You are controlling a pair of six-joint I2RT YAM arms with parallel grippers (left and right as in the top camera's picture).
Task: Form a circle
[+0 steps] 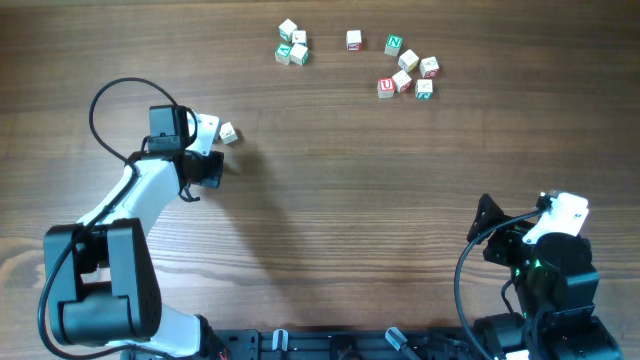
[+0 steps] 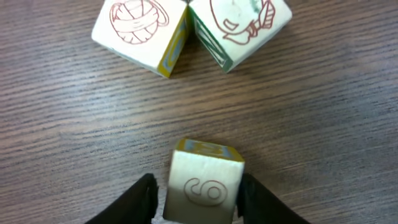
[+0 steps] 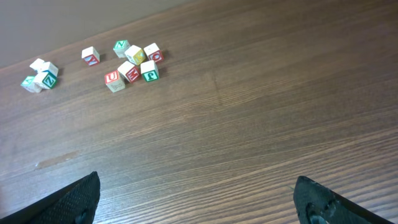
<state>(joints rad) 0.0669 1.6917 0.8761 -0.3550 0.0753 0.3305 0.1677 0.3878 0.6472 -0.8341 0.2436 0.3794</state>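
Over the desk, left of middle: left claw down low, its fingers part-way in on either side of a pale cube with a curled brown figure. The right finger looks to touch the cube. There may be a sliver of gap on the left, so I cannot tell if the grip is made.

Just ahead and apart sits the circle, so far only a pair touching at a corner: the yarn-ball cube and the green-sided cube. The loose cubes lie along the far edge, mostly in two bunches.

The right claw is spread wide, empty, hanging above bare wood.

Step, as I judge it: taking hold of the third cube to join the pair.

The next move calls for a firm squeeze and a short carry or slide forward. The cube should be set against both others without knocking them askew.
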